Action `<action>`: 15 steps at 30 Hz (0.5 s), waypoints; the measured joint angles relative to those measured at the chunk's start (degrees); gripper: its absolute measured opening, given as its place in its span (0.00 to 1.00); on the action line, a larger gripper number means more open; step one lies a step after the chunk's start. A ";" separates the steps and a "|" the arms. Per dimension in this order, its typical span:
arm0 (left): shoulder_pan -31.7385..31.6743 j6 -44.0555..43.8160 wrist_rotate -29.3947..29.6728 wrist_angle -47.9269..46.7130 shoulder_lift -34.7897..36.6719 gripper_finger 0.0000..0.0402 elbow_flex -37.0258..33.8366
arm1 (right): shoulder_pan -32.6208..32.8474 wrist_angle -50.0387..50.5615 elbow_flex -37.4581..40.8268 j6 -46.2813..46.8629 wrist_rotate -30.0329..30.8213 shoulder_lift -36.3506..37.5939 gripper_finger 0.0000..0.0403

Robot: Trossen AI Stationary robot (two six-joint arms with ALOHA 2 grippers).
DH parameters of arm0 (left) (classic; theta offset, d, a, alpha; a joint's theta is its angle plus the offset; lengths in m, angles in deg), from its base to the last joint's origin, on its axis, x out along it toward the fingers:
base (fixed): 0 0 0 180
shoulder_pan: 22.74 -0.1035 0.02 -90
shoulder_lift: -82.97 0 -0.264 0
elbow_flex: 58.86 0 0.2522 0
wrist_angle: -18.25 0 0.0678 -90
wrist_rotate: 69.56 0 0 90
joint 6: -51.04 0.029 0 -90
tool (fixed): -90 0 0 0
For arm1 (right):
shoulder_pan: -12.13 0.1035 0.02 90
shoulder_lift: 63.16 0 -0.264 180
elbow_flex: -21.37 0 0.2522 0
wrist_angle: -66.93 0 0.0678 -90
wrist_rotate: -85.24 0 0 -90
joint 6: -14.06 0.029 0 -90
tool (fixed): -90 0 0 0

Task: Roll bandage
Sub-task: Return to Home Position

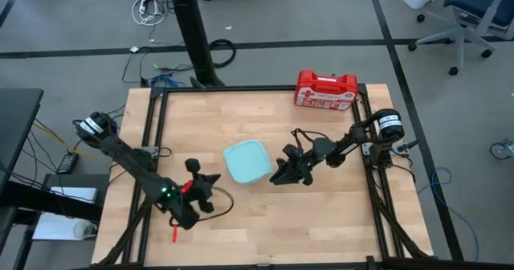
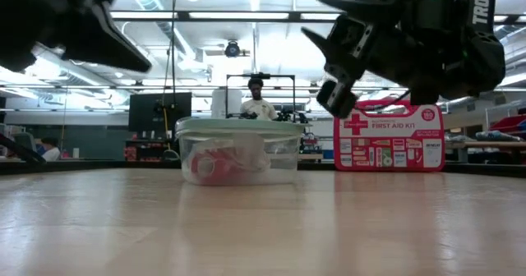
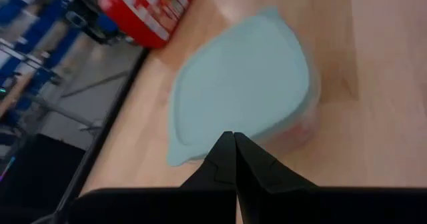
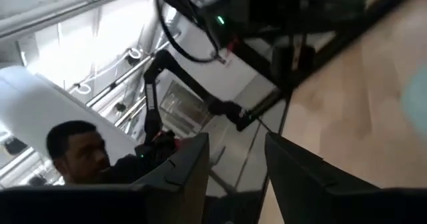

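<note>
A clear container with a pale teal lid point(image 1: 246, 161) stands at the table's middle. Through its wall in the low view shows something red and rolled, the bandage point(image 2: 204, 166), lying inside with white contents. My left gripper point(image 1: 212, 181) is shut and empty, hanging above the table just left of the container; in its wrist view its joined fingertips point(image 3: 233, 141) point at the lid point(image 3: 240, 84). My right gripper point(image 1: 279, 174) stands open just right of the container, clear of the table, with nothing between its fingers point(image 4: 237, 167).
A red first-aid case point(image 1: 325, 89) stands upright at the far right edge of the table. Bare wood lies along the near side point(image 2: 263, 227). A black frame rail point(image 1: 152, 125) borders the table. People show in the room beyond point(image 2: 258, 103).
</note>
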 joint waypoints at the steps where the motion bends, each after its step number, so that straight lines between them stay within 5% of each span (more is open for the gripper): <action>1: 1.08 -0.86 1.53 -0.13 0.00 0.00 0.02 | -0.07 -0.11 0.00 -1.12 -0.13 0.52 0.37; 15: 15.25 -28.24 10.47 -22.00 3.79 0.00 0.02 | -1.84 0.14 0.00 -16.27 -0.68 7.81 0.37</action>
